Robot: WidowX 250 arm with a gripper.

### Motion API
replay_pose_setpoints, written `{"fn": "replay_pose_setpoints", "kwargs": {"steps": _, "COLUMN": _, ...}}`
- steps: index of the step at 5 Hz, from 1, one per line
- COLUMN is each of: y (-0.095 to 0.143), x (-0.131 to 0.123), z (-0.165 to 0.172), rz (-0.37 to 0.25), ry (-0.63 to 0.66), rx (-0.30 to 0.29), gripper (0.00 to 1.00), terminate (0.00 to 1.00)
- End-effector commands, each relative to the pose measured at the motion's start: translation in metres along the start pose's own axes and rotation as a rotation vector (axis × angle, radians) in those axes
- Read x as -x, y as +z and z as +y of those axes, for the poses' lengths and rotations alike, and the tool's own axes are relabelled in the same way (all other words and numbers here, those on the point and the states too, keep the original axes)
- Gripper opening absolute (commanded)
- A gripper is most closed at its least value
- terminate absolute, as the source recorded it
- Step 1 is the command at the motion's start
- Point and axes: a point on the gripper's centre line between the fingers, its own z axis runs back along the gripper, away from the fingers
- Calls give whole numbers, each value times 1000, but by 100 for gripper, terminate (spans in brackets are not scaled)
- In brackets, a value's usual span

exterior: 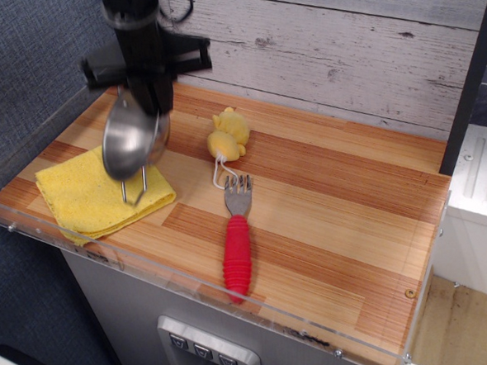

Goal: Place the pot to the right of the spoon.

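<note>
The steel pot (132, 144) hangs steeply tilted in the air above the left part of the table, one wire loop handle dangling down. My gripper (150, 103) is shut on the pot's upper rim and holds it clear of the yellow cloth. The spoon (237, 237), with a ribbed red handle and a grey tined head, lies near the table's front, to the right of the pot.
A folded yellow cloth (87, 200) lies at the front left under the pot. A small yellow toy (228, 134) sits just behind the spoon's head. A clear acrylic rim (191, 277) runs along the table's front edge. A whitewashed plank wall stands behind.
</note>
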Motion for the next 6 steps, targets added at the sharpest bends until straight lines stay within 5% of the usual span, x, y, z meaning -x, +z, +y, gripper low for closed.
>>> {"fn": "replay_pose_setpoints", "kwargs": {"steps": 1, "y": 31, "x": -10, "z": -23, "rz": -74, "ry": -30, "rx": 85, "gripper": 0, "terminate": 0}}
{"fn": "replay_pose_setpoints", "kwargs": {"steps": 5, "y": 35, "x": 44, "z": -142, "rz": -7, "ry": -237, "rx": 264, "gripper": 0, "terminate": 0}}
{"fn": "replay_pose_setpoints", "kwargs": {"steps": 6, "y": 28, "x": 63, "z": -156, "rz": 22, "ry": -292, "rx": 268, "gripper": 0, "terminate": 0}}
